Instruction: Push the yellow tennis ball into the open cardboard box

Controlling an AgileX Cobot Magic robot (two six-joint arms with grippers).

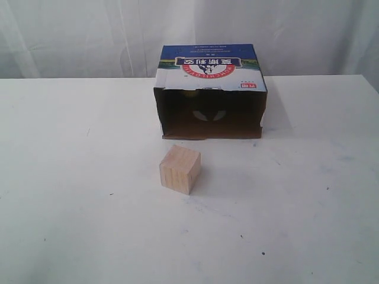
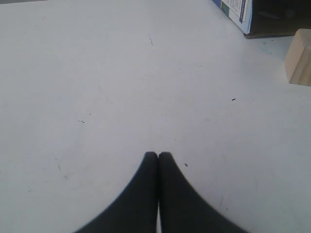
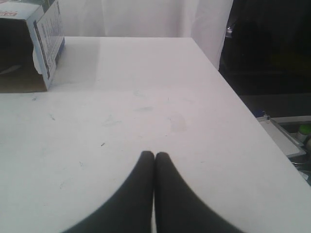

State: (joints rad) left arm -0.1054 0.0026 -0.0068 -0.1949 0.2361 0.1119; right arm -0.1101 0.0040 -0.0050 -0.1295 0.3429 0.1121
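The open cardboard box (image 1: 211,94) lies on its side at the back middle of the white table (image 1: 77,195), its dark opening facing forward and its blue-and-white printed panel on top. The box corner (image 2: 240,14) shows in the left wrist view, and its side (image 3: 46,48) in the right wrist view. No yellow tennis ball shows in any view; it is hidden or out of view. My left gripper (image 2: 158,155) is shut with nothing in it, above bare table. My right gripper (image 3: 154,155) is likewise shut and empty. Neither gripper appears in the exterior view.
A pale wooden cube (image 1: 180,169) stands on the table in front of the box opening, also seen as a cube edge (image 2: 299,58) in the left wrist view. The table's right edge (image 3: 233,92) drops to a dark area. White curtains hang behind.
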